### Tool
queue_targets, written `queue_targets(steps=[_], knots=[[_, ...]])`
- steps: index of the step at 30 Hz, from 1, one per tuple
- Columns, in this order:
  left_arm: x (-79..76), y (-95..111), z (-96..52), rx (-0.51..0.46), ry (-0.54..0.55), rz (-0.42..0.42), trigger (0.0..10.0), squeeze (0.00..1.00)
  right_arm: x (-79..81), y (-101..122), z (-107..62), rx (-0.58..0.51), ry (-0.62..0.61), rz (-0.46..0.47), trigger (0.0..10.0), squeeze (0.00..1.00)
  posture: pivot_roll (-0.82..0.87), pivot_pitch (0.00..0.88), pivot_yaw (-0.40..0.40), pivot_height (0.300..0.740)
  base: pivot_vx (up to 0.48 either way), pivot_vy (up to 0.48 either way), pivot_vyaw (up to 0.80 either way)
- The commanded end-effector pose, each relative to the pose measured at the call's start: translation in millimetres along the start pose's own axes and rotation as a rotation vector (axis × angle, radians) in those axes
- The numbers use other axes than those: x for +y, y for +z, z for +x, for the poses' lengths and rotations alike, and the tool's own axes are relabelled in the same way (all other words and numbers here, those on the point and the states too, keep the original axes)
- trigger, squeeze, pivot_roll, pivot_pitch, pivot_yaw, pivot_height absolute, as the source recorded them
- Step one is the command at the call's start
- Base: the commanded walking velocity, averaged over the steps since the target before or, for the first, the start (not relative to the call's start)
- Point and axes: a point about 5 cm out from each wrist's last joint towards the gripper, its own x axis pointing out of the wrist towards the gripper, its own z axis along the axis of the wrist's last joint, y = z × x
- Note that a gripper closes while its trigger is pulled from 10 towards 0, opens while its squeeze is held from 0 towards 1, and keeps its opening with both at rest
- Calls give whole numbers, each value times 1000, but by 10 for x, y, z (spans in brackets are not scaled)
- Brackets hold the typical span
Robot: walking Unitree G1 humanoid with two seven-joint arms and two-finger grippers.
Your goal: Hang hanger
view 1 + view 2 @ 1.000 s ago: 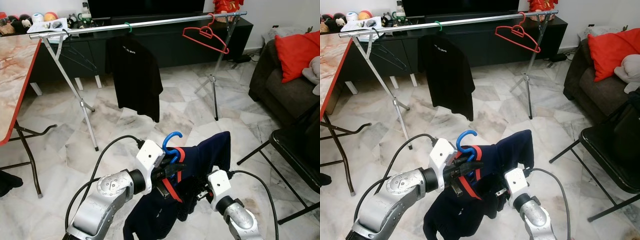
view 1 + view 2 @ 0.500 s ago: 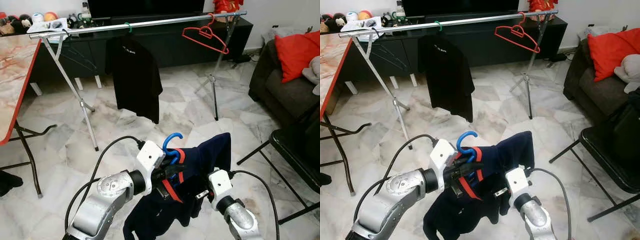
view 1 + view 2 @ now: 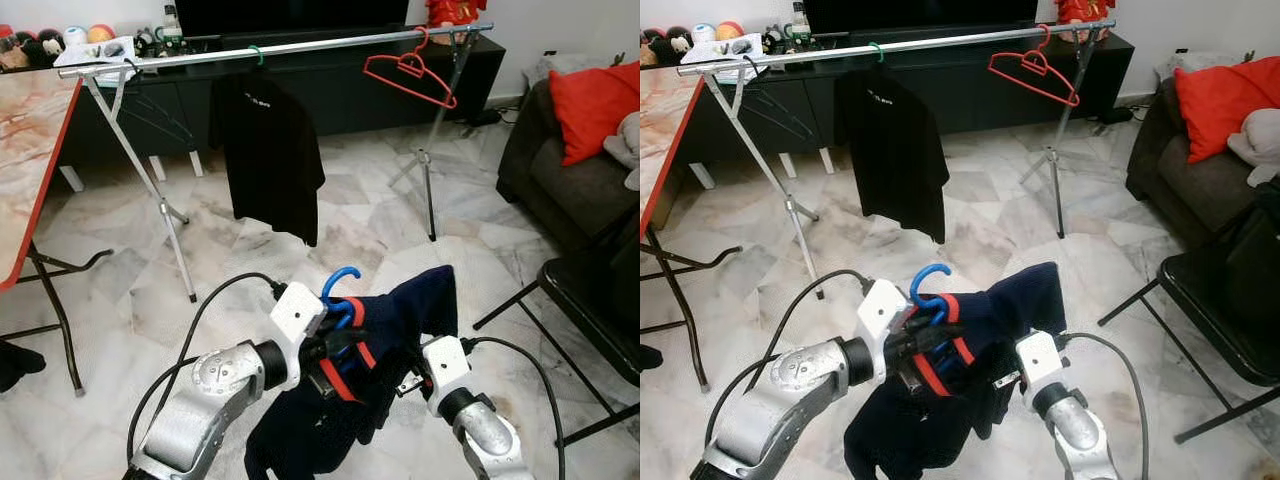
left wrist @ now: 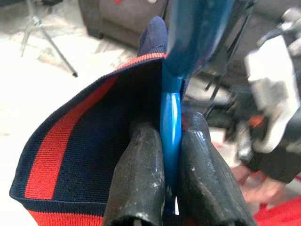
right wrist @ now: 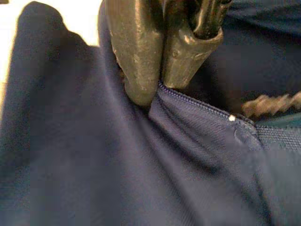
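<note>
Left gripper [image 4: 171, 141] jaws clamp blue hanger [image 3: 341, 293]; right gripper [image 5: 157, 89] jaws pinch navy shirt [image 3: 420, 310].

Blue hanger [image 3: 341, 296], hook upright, carries a navy red-collared shirt [image 3: 400, 335], bunched.

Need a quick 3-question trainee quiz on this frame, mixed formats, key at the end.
1. True or false: the left claw is shut on the blue hanger.
2. What does the right claw pinch? A) red hanger B) navy garment C) rail
3. Fill in: the black shirt hangs from the ____ on a green hook.

Key:
1. True; its fingers clamp the hanger's neck.
2. B, the navy garment.
3. The metal rail, which also carries an empty red hanger.
</note>
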Motion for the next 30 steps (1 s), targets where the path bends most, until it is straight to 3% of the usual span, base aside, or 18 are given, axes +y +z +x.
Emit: queue_targets(steps=[1,10,20,26,30], knots=[[49,-17,-54,-4,22,13,10000,0,-87,51,-8,-26,-33,-14,0,0,16,125,-13,740,0,0,0],[166,-165,-156,51,70,28,10000,0,-238,125,-53,-56,-59,-58,0,0,7,134,-19,740,0,0,0],[255,-142,-263,29,82,-9,10000,0,-402,51,-179,-5,-101,-99,0,0,8,138,-21,740,0,0,0],[224,-191,-315,86,10,41,10000,0,-512,27,-236,21,-142,-113,0,0,8,138,-20,740,0,0,0],[129,-234,-371,142,-120,72,10000,0,-513,29,-227,28,-143,-120,0,0,7,140,-20,740,0,0,0]])
